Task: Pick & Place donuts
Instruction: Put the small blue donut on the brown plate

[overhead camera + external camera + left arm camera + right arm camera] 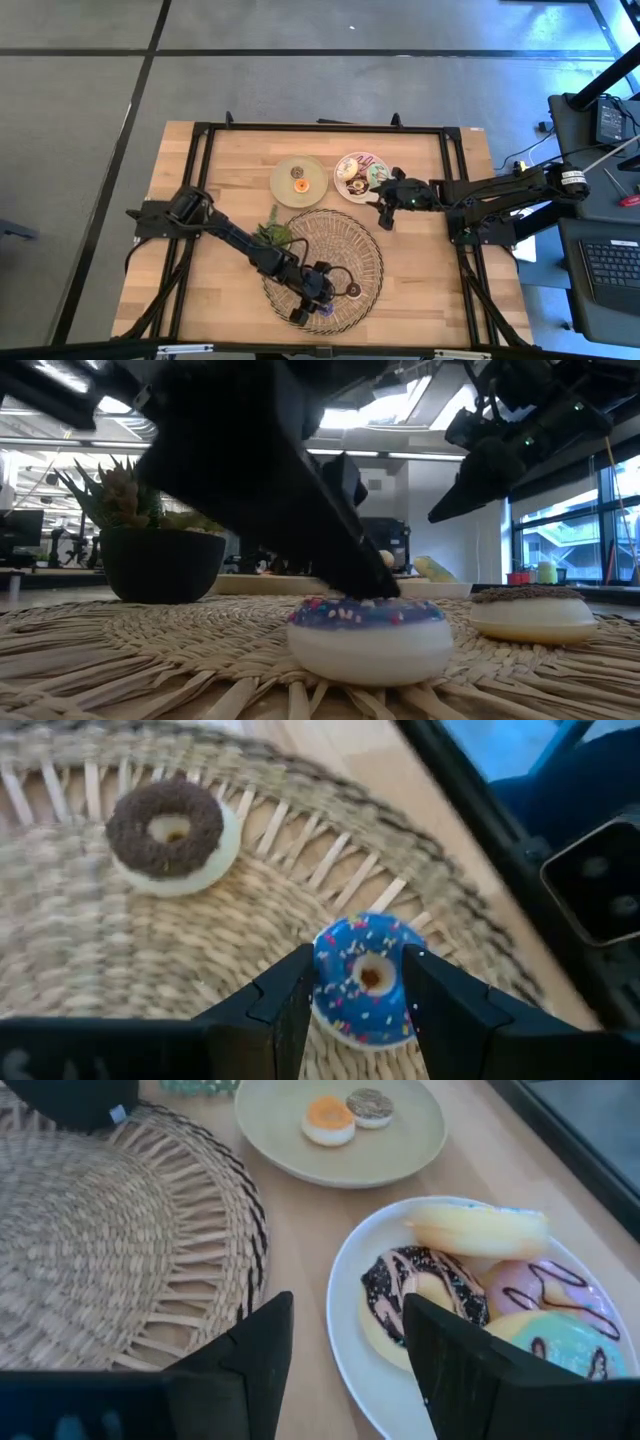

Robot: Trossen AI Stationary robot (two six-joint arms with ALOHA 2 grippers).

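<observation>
We see the left pincer (360, 995) fingers apart around the blue donut (365, 978) on the woven mat (80, 940); contact unclear. The right pincer (345, 1345) stands apart.

Even, bright indoor light falls from ceiling fixtures and casts only soft shadows on the table (420, 250). The low view is backlit, its near arm a blurred silhouette; the left wrist view is slightly smeared.

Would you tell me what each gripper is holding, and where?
Left gripper brackets the blue donut at its sides; a firm grip cannot be told. Right gripper holds nothing.
</observation>
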